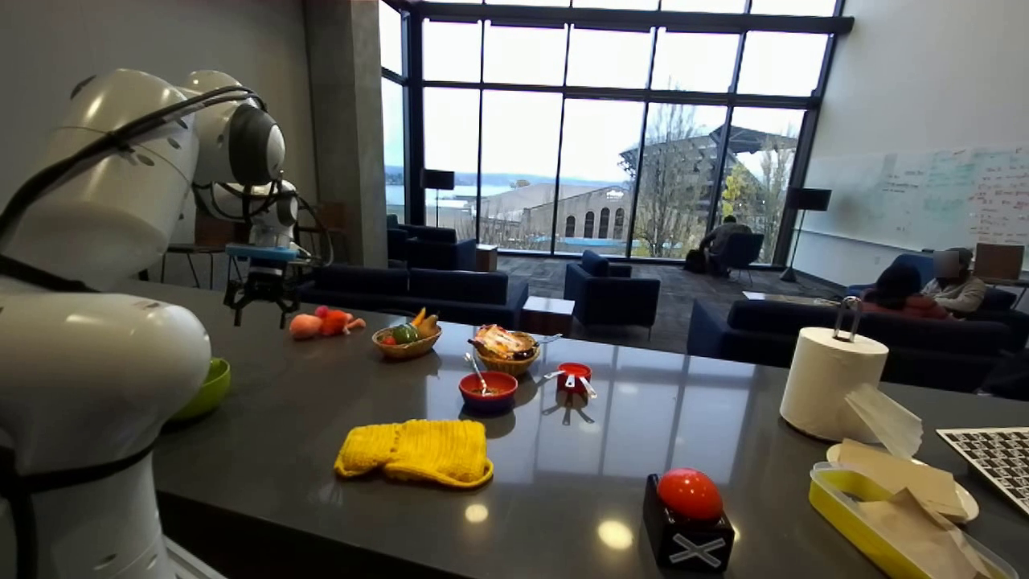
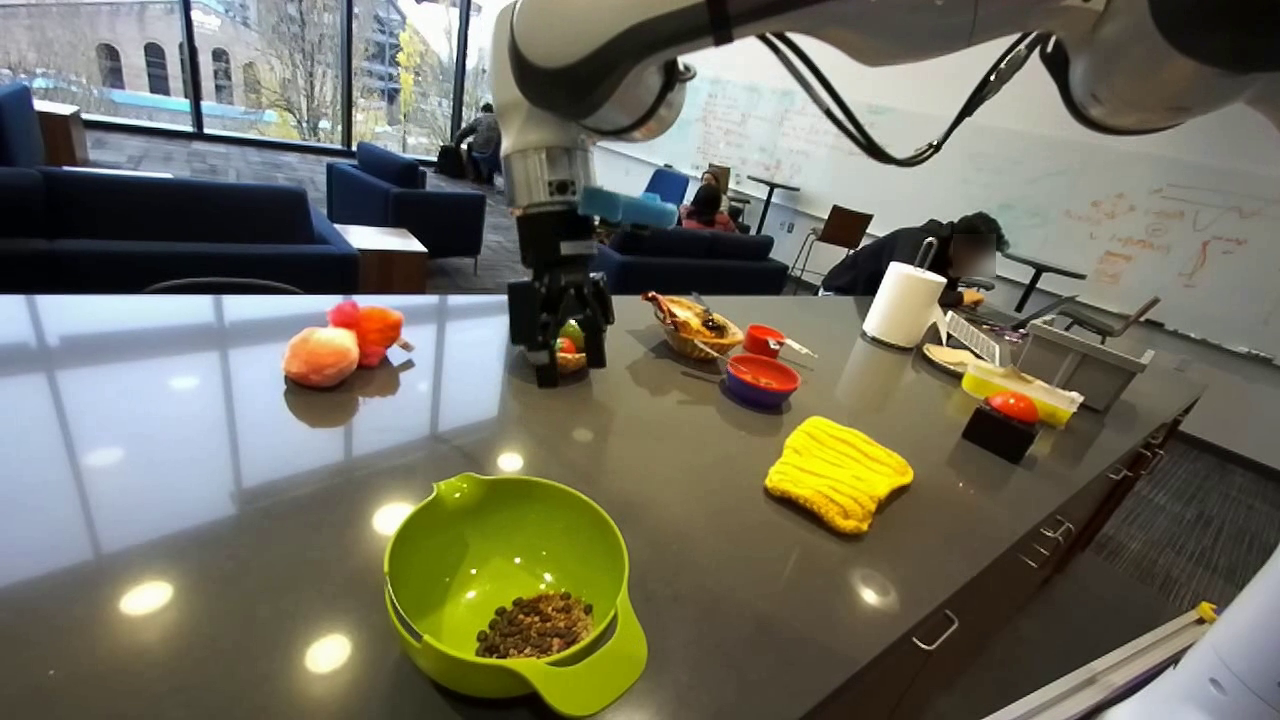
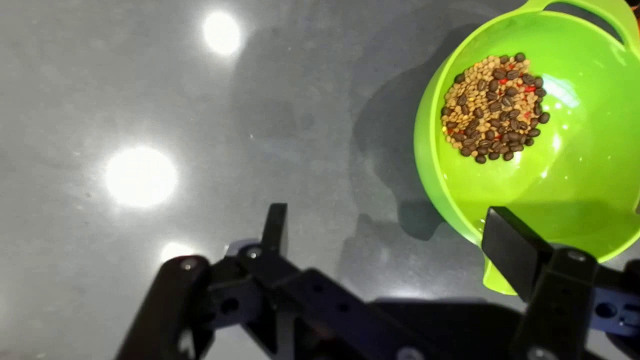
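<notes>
My gripper (image 3: 387, 215) stands open in the wrist view, nothing between its black fingers (image 3: 520, 252). A lime green bowl (image 3: 590, 165) with a spout and a handle lies below, at the right of that view; one finger overlaps its rim in the picture. Inside the bowl is a heap of dark beans and tan grains (image 3: 492, 110). In an exterior view the gripper (image 2: 572, 372) hangs pointing down beyond the bowl (image 2: 480, 560), partly covering a small basket of vegetables. From elsewhere, the gripper (image 1: 261, 314) appears near a pink and orange plush toy (image 1: 321, 323), and the arm hides most of the bowl (image 1: 211, 390).
On the dark glossy counter stand a vegetable basket (image 1: 407, 346), a bread basket (image 1: 506, 354), a red-purple bowl (image 1: 489, 394) with a spoon, and red measuring cups (image 1: 574, 375). A yellow knitted cloth (image 1: 418, 452), red button box (image 1: 690, 515), paper roll (image 1: 832, 382) and yellow tray (image 1: 844, 511) sit further along.
</notes>
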`<control>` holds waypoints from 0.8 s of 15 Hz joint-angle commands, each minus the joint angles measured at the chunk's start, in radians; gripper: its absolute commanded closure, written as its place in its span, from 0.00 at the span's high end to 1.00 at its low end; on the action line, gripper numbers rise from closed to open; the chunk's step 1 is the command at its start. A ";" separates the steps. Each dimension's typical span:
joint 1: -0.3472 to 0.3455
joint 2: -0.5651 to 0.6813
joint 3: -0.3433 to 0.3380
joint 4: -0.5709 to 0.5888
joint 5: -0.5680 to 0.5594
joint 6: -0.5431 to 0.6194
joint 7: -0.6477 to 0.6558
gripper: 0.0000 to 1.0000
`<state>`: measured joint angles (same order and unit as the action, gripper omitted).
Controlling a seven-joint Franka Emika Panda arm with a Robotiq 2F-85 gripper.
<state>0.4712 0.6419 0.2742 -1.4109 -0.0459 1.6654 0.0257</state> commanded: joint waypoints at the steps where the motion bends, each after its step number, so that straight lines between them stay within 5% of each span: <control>1: -0.060 -0.087 -0.013 -0.053 -0.008 0.025 -0.087 1.00; 12: -0.234 -0.059 -0.071 -0.059 0.016 0.261 -0.217 1.00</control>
<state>0.2568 0.5764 0.2192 -1.4694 -0.0421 1.8767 -0.1876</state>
